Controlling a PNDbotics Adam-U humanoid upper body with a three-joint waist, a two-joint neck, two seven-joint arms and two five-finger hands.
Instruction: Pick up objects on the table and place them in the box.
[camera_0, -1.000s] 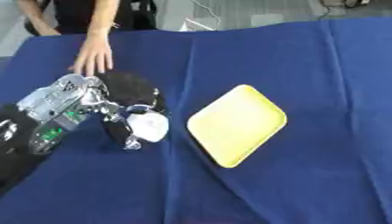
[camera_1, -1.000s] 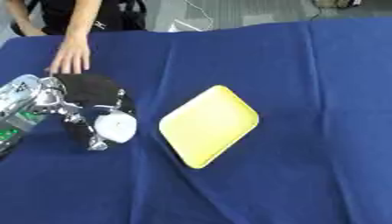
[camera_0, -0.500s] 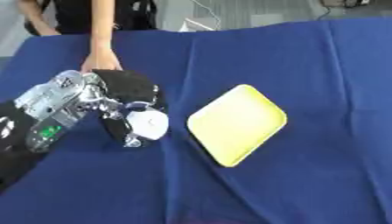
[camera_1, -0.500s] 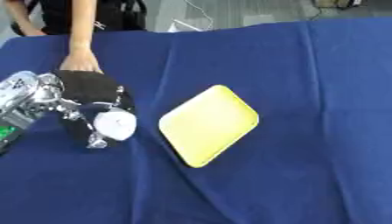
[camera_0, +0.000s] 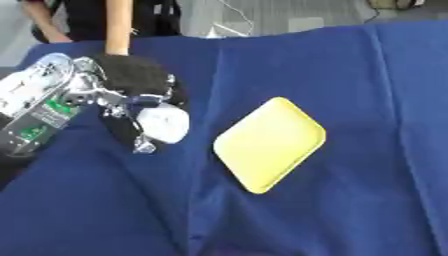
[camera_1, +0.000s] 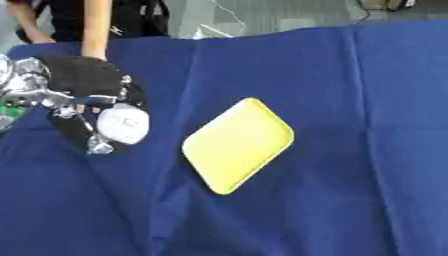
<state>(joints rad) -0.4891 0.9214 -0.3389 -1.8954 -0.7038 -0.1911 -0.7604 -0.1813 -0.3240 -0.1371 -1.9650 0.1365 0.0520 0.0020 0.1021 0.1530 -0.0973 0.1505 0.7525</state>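
My left hand (camera_0: 131, 82), black with silver fingers, hovers at the left over the blue cloth. Its fingers curl round a white round object (camera_0: 164, 123) that sits under the palm. A flat yellow tray-like box (camera_0: 269, 142) with rounded corners lies tilted on the cloth to the right of the hand, a short gap away. Nothing lies in it. My right hand shows in neither view.
A person's bare arm (camera_0: 116, 27) reaches down from the far edge and ends just behind my left hand. The table is covered by a creased blue cloth (camera_0: 367, 90), bare to the right of the tray and along the near side.
My left hand with the white object has risen a little, straight up. The person's hand is now mostly hidden behind my hand.
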